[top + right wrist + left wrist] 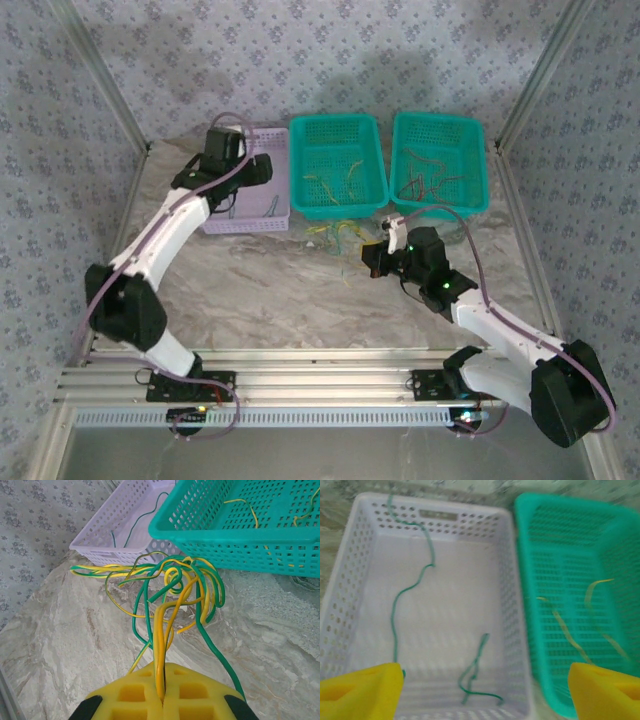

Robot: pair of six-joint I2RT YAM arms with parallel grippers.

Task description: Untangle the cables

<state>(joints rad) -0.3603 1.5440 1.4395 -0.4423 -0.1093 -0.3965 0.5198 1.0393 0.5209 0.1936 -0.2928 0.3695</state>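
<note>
Above the lilac basket (350,580), our left jaws stand wide apart with nothing between them; two green cables (394,625) lie inside it. Above the worktop (60,655) before the teal basket (235,542), our right jaws pinch the yellow-and-green tangle of cables (160,645).

The cables (160,630) are green and yellow. The left basket (245,222) is pale lilac, the middle basket (335,120) and the right basket (437,117) teal. The table (280,290) is marbled grey-beige; the wallpaper (60,120) bears small grey-blue flowers.
</note>
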